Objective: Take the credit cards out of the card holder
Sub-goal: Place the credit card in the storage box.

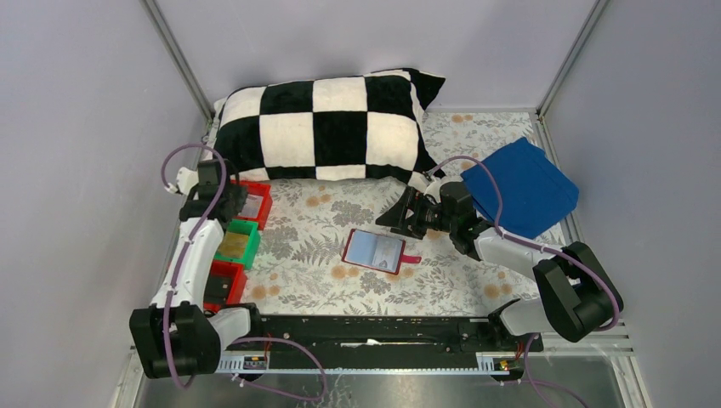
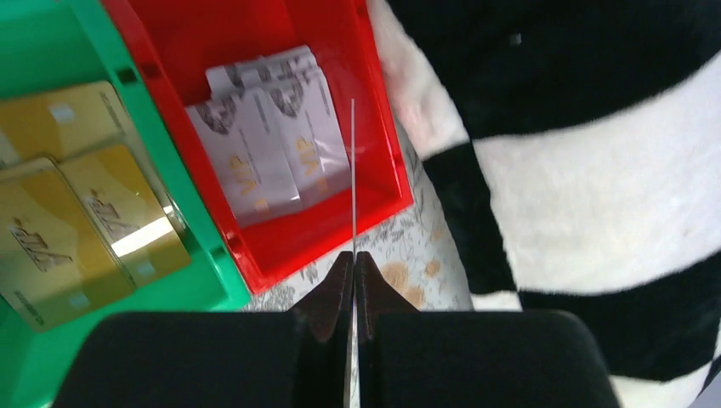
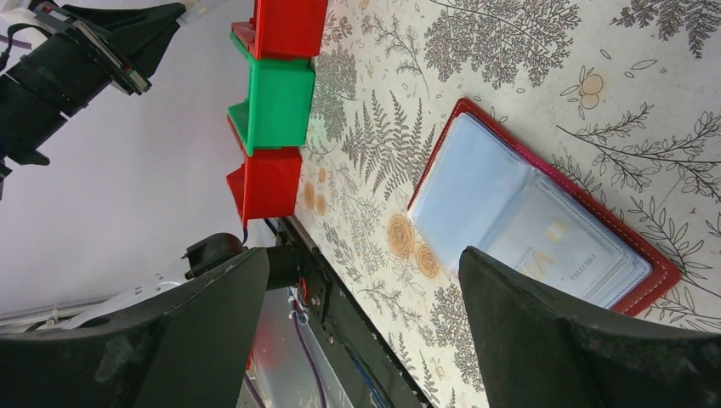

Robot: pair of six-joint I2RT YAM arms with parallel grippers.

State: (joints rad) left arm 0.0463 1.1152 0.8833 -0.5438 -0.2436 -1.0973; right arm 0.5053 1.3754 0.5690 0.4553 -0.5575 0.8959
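The card holder point(image 1: 374, 251) lies open on the patterned table, a red booklet with pale blue sleeves point(image 3: 510, 204). One pale credit card point(image 3: 570, 255) shows inside its right sleeve. My right gripper point(image 1: 393, 218) hovers just beyond the holder's far right corner; its jaws point(image 3: 366, 255) stand wide open with nothing between them. My left gripper point(image 1: 217, 197) is at the far left, over the far red tray point(image 2: 255, 34). It is shut point(image 2: 354, 255) on a thin credit card point(image 2: 353, 170) seen edge-on. Grey credit cards point(image 2: 263, 144) lie in that tray.
A green tray point(image 1: 238, 242) with gold cards point(image 2: 76, 212) and a near red tray point(image 1: 225, 280) line the left side. A black-and-white checked pillow point(image 1: 332, 127) fills the back. A folded blue cloth point(image 1: 523, 187) lies at the right.
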